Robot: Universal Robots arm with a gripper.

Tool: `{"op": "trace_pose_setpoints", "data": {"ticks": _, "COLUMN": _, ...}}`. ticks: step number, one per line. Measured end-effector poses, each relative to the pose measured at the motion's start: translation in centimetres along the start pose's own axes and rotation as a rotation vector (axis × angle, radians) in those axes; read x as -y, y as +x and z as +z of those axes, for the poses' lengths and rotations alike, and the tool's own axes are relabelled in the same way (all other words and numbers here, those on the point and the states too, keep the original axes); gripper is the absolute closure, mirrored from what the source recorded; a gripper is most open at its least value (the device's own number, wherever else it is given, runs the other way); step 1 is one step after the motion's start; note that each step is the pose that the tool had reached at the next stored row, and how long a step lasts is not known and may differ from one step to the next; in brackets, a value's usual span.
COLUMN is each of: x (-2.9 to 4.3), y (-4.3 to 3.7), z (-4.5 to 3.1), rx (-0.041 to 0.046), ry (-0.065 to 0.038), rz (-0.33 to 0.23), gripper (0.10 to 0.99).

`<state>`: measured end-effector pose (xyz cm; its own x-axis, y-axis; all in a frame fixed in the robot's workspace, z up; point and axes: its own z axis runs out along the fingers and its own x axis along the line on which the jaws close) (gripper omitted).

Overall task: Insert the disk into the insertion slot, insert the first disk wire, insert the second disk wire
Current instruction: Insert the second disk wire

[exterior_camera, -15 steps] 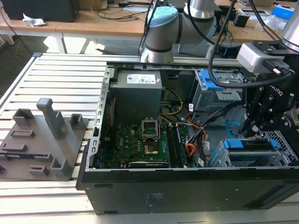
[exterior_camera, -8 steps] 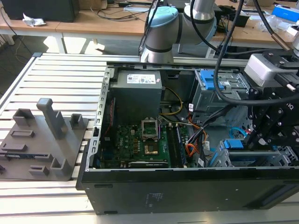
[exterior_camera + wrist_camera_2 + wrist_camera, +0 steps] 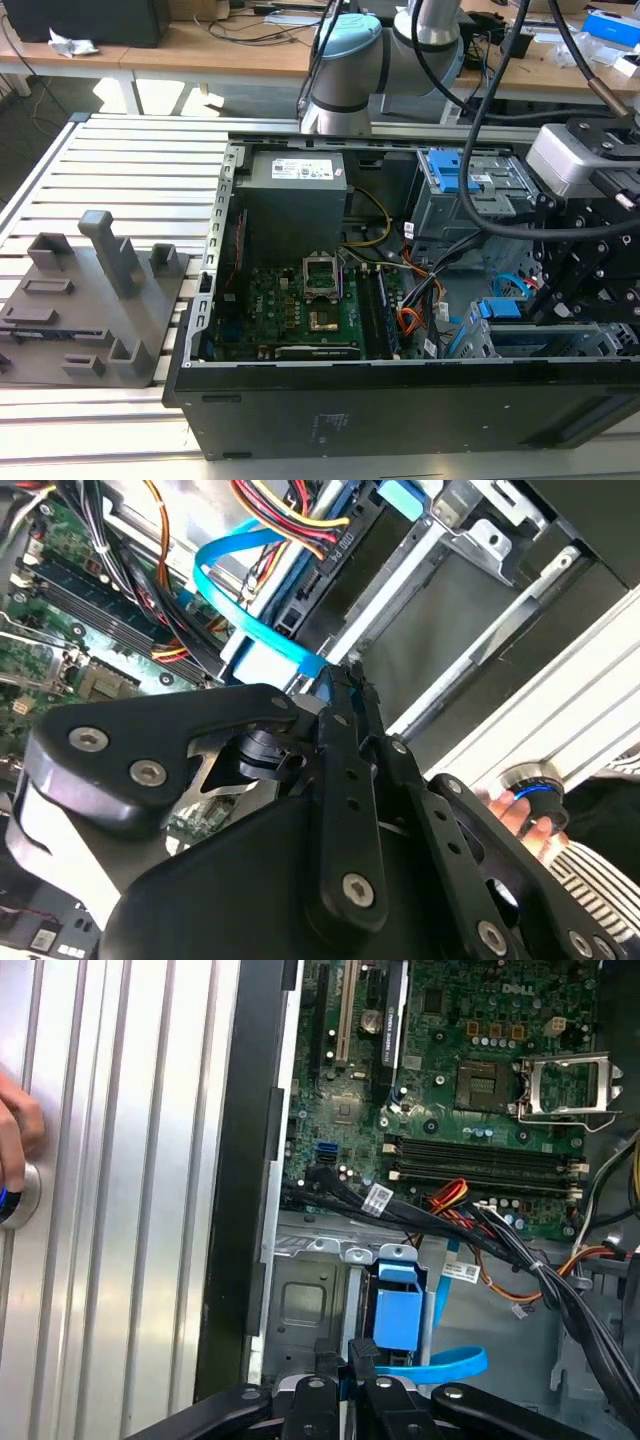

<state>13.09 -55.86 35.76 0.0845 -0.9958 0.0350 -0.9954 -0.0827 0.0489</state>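
Note:
My gripper [image 3: 350, 1365] hangs over the insertion slot [image 3: 300, 1305], the grey metal cage at the case's front corner. Its fingers are shut on the end of a flat blue disk wire [image 3: 235, 600], right at the disk's blue carrier [image 3: 397, 1312]. The disk sits inside the slot, with the blue carrier end [image 3: 500, 308] poking out of the cage [image 3: 478, 345]. In the second wrist view the gripper tips [image 3: 335, 680] meet where the blue wire ends. The wire loops away from the gripper [image 3: 450, 1365]. In the exterior view the gripper [image 3: 538, 300] stands at the right.
The open case holds a motherboard [image 3: 300, 300], a power supply [image 3: 295, 200] and a taller cage with a blue bracket [image 3: 450, 180]. Bundled cables [image 3: 480, 1230] run beside the slot. A hand [image 3: 15, 1130] rests at a round button on the ribbed table. A grey fixture [image 3: 100, 300] stands at the exterior view's left.

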Motion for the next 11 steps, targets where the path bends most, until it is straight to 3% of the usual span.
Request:
{"op": "trace_pose_setpoints", "data": {"ticks": 1, "x": 0.03, "y": 0.00, "z": 0.03, "rx": 0.0113, "ry": 0.001, "rz": 0.005, "gripper": 0.922}}
{"op": "trace_pose_setpoints", "data": {"ticks": 2, "x": 0.06, "y": 0.00, "z": 0.08, "rx": 0.0308, "ry": 0.002, "rz": 0.014, "gripper": 0.922}}
{"op": "trace_pose_setpoints", "data": {"ticks": 4, "x": 0.19, "y": 0.00, "z": 0.24, "rx": 0.0468, "ry": 0.003, "rz": 0.026, "gripper": 0.922}}
{"op": "trace_pose_setpoints", "data": {"ticks": 7, "x": 0.54, "y": -0.25, "z": 0.61, "rx": 0.0495, "ry": 0.001, "rz": 0.032, "gripper": 0.922}}
{"op": "trace_pose_setpoints", "data": {"ticks": 10, "x": 0.94, "y": -1.15, "z": 0.95, "rx": 0.0498, "ry": -0.001, "rz": 0.033, "gripper": 0.922}}
{"op": "trace_pose_setpoints", "data": {"ticks": 11, "x": 1.13, "y": -1.92, "z": 1.06, "rx": 0.0498, "ry": -0.002, "rz": 0.033, "gripper": 0.922}}
